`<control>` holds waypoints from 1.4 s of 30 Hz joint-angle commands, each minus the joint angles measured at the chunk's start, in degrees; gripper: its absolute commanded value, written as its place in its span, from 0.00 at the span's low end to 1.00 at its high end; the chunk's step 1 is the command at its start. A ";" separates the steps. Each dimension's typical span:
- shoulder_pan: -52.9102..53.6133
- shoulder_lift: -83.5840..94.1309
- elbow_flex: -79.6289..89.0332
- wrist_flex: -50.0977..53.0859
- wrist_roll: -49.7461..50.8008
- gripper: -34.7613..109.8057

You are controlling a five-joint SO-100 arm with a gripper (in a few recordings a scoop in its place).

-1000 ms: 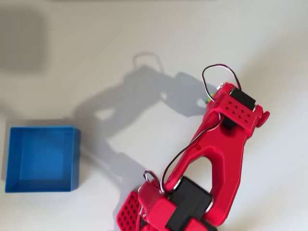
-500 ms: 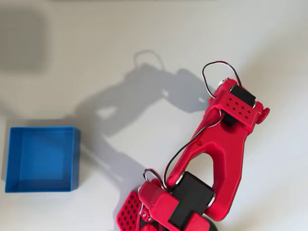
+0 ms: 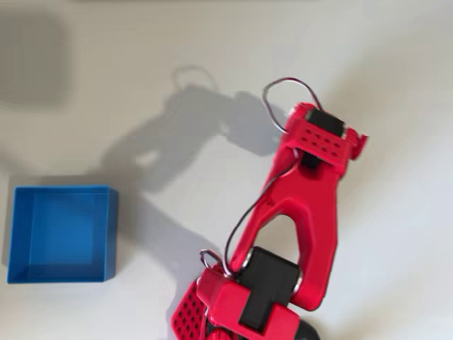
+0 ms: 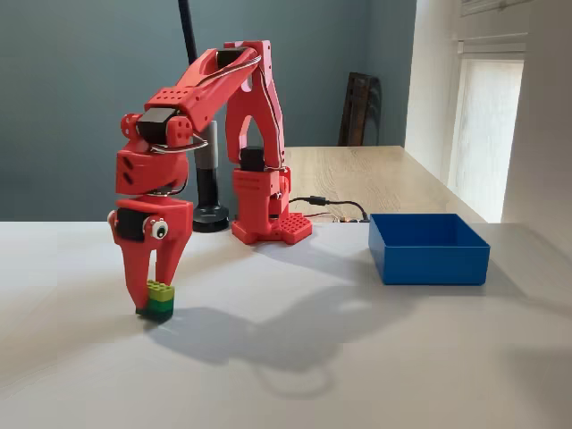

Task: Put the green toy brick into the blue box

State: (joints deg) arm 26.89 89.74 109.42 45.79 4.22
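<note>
The white bench (image 4: 375,357) holds the red arm (image 4: 214,89). The blue box (image 4: 429,248) sits far off to the right in the fixed view. The hand (image 4: 154,290) points down and squeezes the green brick (image 4: 160,299), low at the bench on the left.

Bright red plastic arm (image 4: 210,85) throughout, with black servo blocks (image 3: 265,283) set into the joints. Perforated red panels on base (image 4: 268,228) and wrist housing (image 3: 320,138). Thin dark cable (image 3: 287,95) looping above the wrist. Googly eye (image 4: 159,230) stuck above tapering red fingers (image 4: 134,273). Possibly small screws, too blurred to confirm.
</note>
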 commanded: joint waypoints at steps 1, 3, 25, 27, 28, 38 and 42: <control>-4.22 10.90 -2.37 0.97 -0.26 0.24; -7.21 14.24 -1.23 0.97 -0.62 0.24; -53.26 38.06 -0.18 22.41 -0.09 0.24; -57.83 38.14 -0.62 24.52 0.62 0.24; -60.12 37.97 -0.97 25.58 1.14 0.24; -77.34 37.44 -6.77 33.40 5.19 0.24; -81.47 37.27 -6.50 33.84 5.45 0.24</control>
State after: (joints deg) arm -50.62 124.37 105.91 78.49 8.79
